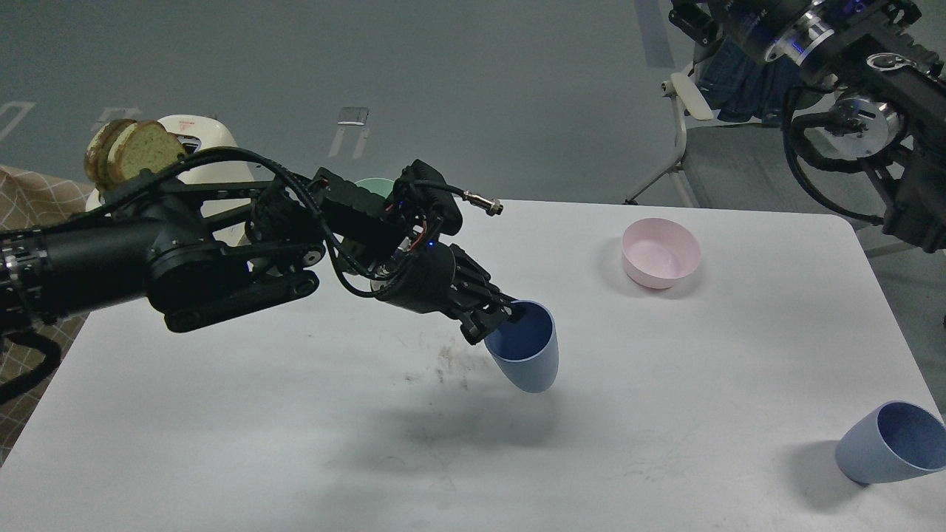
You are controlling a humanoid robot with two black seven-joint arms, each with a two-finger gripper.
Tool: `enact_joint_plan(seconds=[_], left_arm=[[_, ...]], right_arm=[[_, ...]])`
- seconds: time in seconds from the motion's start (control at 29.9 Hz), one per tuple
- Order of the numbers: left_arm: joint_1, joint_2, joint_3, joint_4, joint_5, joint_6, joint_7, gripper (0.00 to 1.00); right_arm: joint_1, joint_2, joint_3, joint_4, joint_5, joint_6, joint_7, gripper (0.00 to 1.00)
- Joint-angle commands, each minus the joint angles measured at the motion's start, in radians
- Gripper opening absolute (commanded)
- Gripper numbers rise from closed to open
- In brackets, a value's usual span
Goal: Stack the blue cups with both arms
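My left gripper (508, 316) is shut on the rim of a blue cup (526, 358). It holds the cup tilted, mouth up and to the left, just above the middle of the white table (665, 384). The left arm reaches in from the left edge across the table. The second blue cup (887, 443) stands upright on the table at the front right corner, apart from both arms. My right arm (857, 111) is raised at the top right. Its gripper (687, 16) is cut off by the top edge, so its fingers cannot be told apart.
A pink bowl (660, 253) stands at the back right. A mint-green bowl (373, 182) is mostly hidden behind my left arm. A cream toaster (203, 140) with bread slices (133, 151) stands at the back left. A chair with blue cloth (739, 96) is behind the table.
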Motion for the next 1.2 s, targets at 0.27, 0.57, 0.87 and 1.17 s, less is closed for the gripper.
enact_joint_plan(seconds=[0.27,0.57,0.87,1.17], left_arm=[[-0.062,-0.160,0.114,0.156,0.083,-0.002,0.000,0.00],[-0.060,-0.191,0.105,0.153,0.063,-0.005,0.000,0.76],[-0.183,-0.162,0.047,0.123,-0.169,-0.005,0.001,0.95],[-0.247,0.044,-0.220,0.149,-0.759,-0.005,0.037,0.96]], right_arm=[[-0.013,0.003,0.000,0.001,0.000,0.000,0.000,1.00],[-0.021,0.002,0.000,0.001,0.000,0.000,0.000,1.00],[-0.013,-0.049,-0.038,0.021,-0.012,0.000,0.000,1.00],[0.019,-0.467,-0.189,0.400,-0.185,0.000,0.000,1.00]])
